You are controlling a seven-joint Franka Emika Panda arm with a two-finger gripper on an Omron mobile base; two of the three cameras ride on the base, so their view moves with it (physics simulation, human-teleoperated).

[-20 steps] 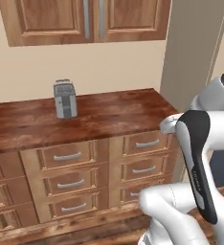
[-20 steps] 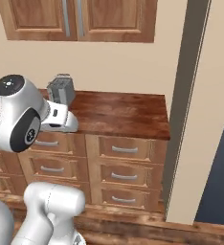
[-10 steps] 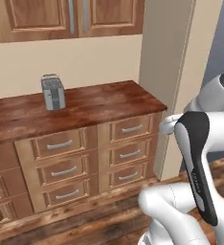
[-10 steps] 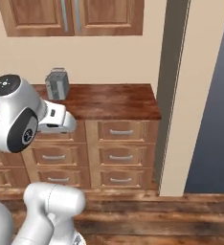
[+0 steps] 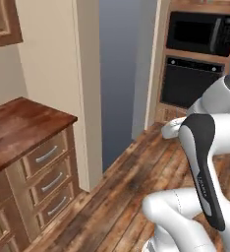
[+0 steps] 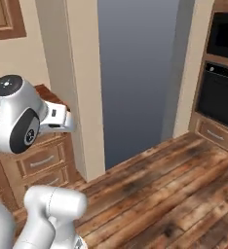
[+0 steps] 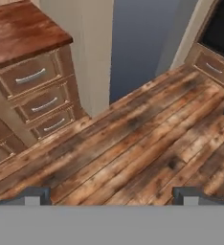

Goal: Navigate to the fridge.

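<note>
A tall plain grey face (image 5: 121, 74) (image 6: 138, 73) (image 7: 142, 43) stands in a recess between beige wall panels. It shows no handles and no dispenser panel, so I cannot tell whether it is the fridge. My gripper (image 7: 113, 195) hangs over the wooden floor, open, its two dark fingertips (image 7: 37, 194) wide apart with nothing between them. The arm is folded close above the base.
A wooden counter with drawers (image 5: 28, 147) (image 7: 32, 72) stands to the left, against a beige panel (image 5: 85, 88). To the right, a wood column holds a black microwave (image 5: 203, 32) above a black wall oven (image 5: 190, 81) (image 6: 220, 95). Plank floor (image 6: 164, 185) lies open between them.
The whole picture has swung right as the base turned. The counter has slid to the left edge, the toaster has left the view, and the grey face and ovens have come in.
</note>
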